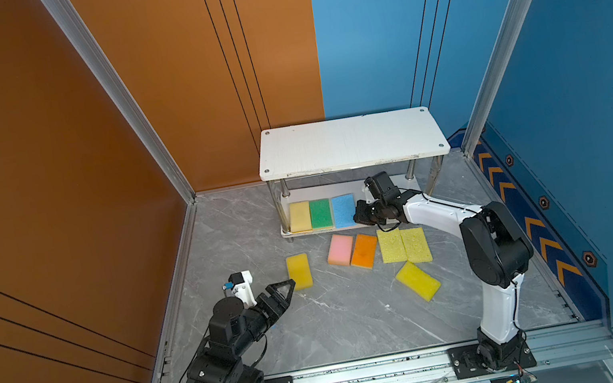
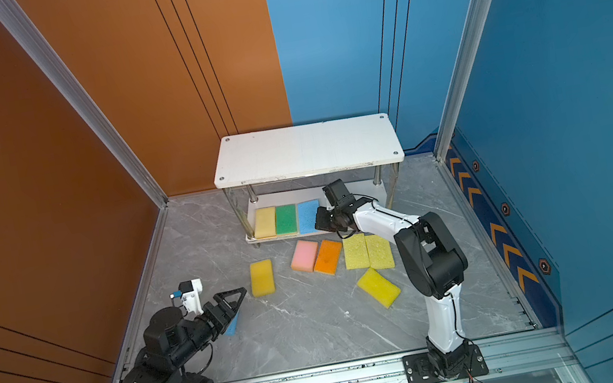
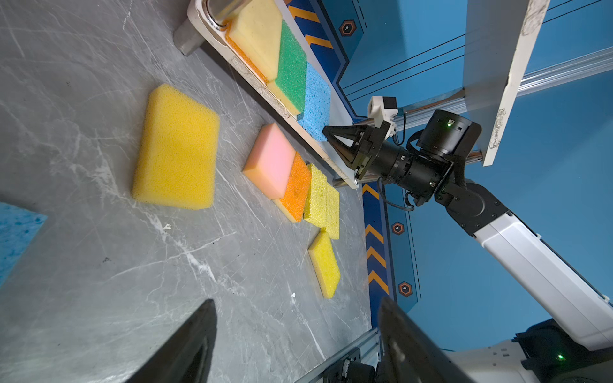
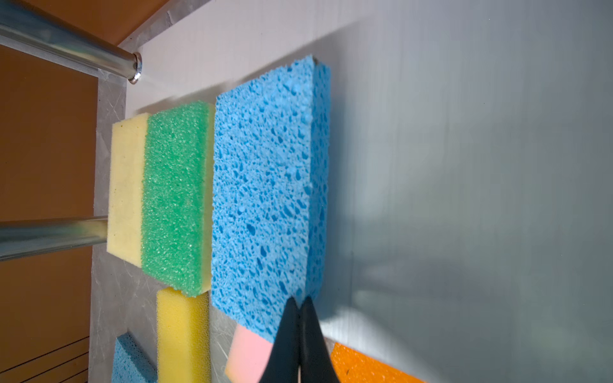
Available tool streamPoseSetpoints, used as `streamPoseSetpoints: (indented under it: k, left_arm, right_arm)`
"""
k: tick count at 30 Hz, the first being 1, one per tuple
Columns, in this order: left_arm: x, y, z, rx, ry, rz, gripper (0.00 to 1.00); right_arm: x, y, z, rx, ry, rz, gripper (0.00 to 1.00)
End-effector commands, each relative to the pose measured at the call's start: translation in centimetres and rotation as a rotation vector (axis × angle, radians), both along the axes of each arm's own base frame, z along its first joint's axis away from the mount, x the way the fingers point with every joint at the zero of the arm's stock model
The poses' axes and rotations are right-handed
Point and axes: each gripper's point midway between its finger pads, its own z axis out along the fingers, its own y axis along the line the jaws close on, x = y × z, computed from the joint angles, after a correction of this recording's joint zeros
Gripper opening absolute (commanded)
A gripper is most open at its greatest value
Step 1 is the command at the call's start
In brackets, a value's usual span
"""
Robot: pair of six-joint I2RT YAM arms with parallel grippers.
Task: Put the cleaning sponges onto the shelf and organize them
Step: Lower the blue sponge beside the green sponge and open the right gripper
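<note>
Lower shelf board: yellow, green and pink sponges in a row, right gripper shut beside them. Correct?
One colour is off: the third is the blue sponge, not pink, as the right wrist view shows. The yellow sponge and green sponge do sit in the row, the right gripper shut beside them.

Left pincer [image 1: 290,291] agape — right pincer [image 4: 300,303] tight
</note>
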Motion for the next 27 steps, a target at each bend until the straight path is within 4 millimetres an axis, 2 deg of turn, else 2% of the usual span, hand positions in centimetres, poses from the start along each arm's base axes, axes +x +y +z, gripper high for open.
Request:
streamPoseSetpoints:
  k: [1, 15, 20, 25, 27]
  left_arm:
    - [-0.33, -0.12, -0.7, -0.006, 0.022, -0.015, 0.77]
    - [-0.26, -0.02, -0.58, -0.014, 0.025, -0.012, 0.77]
    - [-0.18, 0.01, -0.63, -0.014, 0.029, -0.01, 0.77]
    - [-0.21, -0.02, -0.5, -0.015, 0.026, -0.014, 0.77]
    - [-0.2, -0.01, -0.43, -0.017, 0.025, -0.013, 0.77]
  right_arm:
    - [0.98, 0.45, 0.5, 0.017, -0.023, 0.01, 0.0]
    - [1.31, 0.91, 0.62, 0.04, -0.02, 0.03, 0.0]
    - [1.27, 0.84, 0.59, 0.043, -0.017, 0.03, 0.22]
    - [1.23, 0.68, 0.36, 0.039, -0.013, 0.024, 0.35]
    - [1.15, 0.64, 0.23, 0.037, -0.01, 0.024, 0.37]
